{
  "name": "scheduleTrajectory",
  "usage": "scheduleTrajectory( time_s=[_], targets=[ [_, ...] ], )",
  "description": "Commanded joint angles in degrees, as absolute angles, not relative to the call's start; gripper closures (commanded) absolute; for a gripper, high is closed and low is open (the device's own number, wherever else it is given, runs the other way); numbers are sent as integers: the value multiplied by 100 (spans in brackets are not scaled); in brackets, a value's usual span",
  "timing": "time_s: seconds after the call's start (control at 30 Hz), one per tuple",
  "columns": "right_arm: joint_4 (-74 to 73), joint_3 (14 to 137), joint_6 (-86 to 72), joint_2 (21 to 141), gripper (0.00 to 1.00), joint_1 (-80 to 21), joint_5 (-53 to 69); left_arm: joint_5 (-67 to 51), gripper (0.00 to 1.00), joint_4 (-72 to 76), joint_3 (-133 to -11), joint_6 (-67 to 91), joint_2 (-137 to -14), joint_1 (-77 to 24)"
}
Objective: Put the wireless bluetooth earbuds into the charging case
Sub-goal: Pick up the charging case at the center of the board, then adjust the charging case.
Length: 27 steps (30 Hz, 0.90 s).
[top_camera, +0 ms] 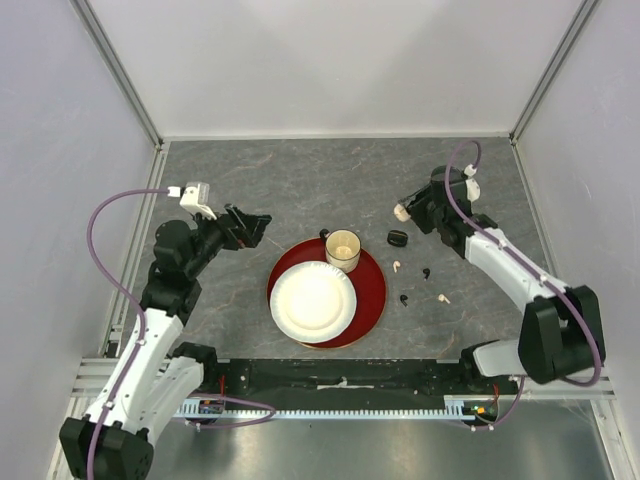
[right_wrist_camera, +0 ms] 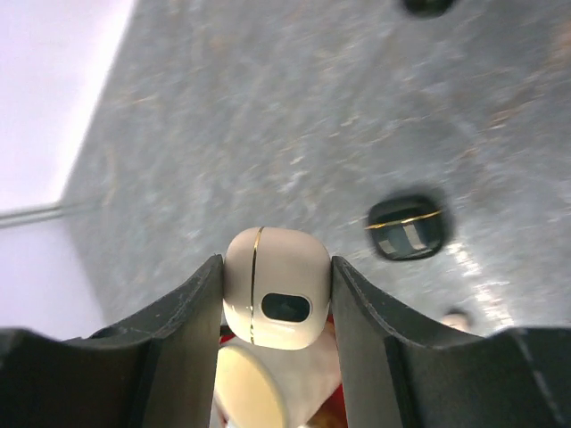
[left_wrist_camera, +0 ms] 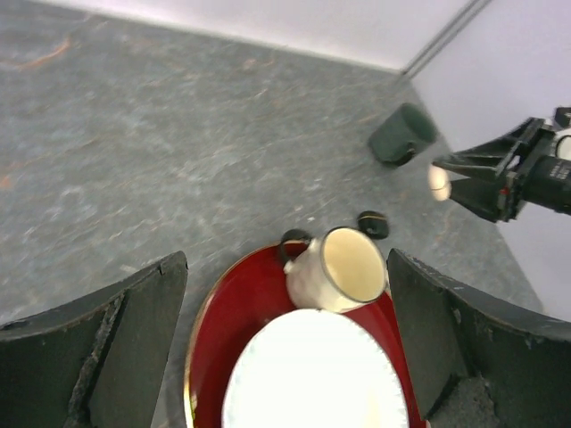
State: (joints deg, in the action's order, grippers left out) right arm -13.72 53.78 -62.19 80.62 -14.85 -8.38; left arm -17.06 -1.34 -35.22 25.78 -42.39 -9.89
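Well, right end effector [right_wrist_camera: 277, 276] clamps the glossy white pebble-shaped charging case [right_wrist_camera: 272, 312], likely to carry it toward the tiny loose earbuds [top_camera: 397, 266]; left end effector [left_wrist_camera: 285, 263] gapes wide, empty.

cup [top_camera: 343, 250], tray [top_camera: 375, 285] left of earbuds [top_camera: 427, 272]

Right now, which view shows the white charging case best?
Right wrist: the white charging case fills the right gripper, seam and dark oval clear. Top external shows the case as a pale speck; left wrist shows the case small, blurred.
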Motion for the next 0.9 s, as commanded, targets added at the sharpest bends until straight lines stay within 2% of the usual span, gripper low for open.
scheduleTrajectory(
  time_s=[0.0, 0.13, 0.23, 0.47, 0.87],
  targets=[
    [-327, 5159, -6810, 7402, 98, -1933, -474, -1726, 0, 1141, -3498, 2953, -4464, -1466],
    [193, 5019, -7363, 7172, 100, -2311, -466, -424, 0, 1528, -3638, 2436, -4798, -3045],
    [606, 4931, -7628, 7014, 100, -2496, -361, -27, 0, 2046, -3586, 2320, -5123, -3558],
    [923, 4685, -8304, 6654, 100, -2970, -615, 518, 2, 3557, -3586, 2180, -6055, -4236],
    [1142, 4649, -8569, 6688, 100, -3392, -764, 967, 6, 4912, -3683, 2241, -7153, -4816]
  ],
)
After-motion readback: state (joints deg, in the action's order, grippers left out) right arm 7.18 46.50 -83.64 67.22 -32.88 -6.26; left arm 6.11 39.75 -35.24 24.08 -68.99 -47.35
